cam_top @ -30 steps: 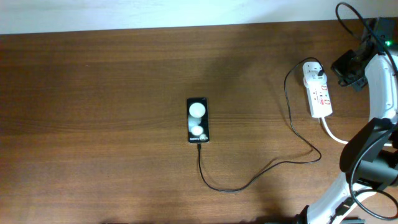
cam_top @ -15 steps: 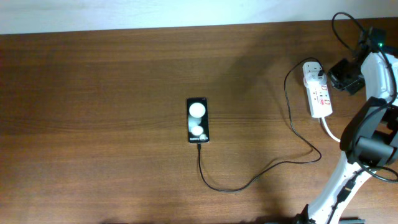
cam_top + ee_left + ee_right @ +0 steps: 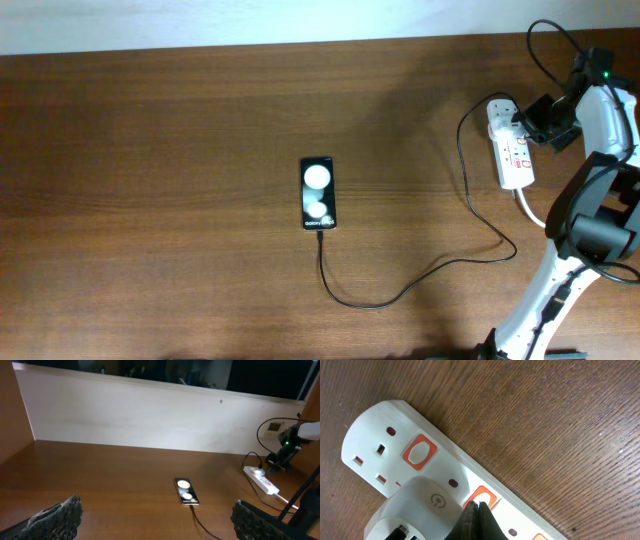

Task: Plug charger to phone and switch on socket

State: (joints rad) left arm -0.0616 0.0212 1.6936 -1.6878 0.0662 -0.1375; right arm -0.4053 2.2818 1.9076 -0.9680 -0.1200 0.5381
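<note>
**Limits of view.** In the right wrist view the socket [image 3: 440,462] ran off the bottom edge of the frame. The charger [image 3: 415,510] showed only its white plug head, cut off at the bottom. The second orange switch [image 3: 485,494] was partly covered by the right gripper [image 3: 474,519], so neither contact nor the switch position could be determined. From overhead that gripper's jaws were too small and dark to read. The seating of the connector in the phone [image 3: 318,193] could not be confirmed either. The left gripper [image 3: 157,510] showed only in its own wrist view, its fingers cut off at the bottom edge.

**End effectors.** The right gripper's fingers were pressed together and held nothing, with the tips at the covered switch, just beside the plug head. The left gripper's fingers stood wide apart and empty, well apart from every task item.

**Positions.** The socket lay near the right edge of the worktop [image 3: 150,200], toward the back right corner. The phone lay flat near the middle, well apart from the right gripper. The charger's cable ran from the phone's front end, curved toward the front edge, then ran back up to the socket.
</note>
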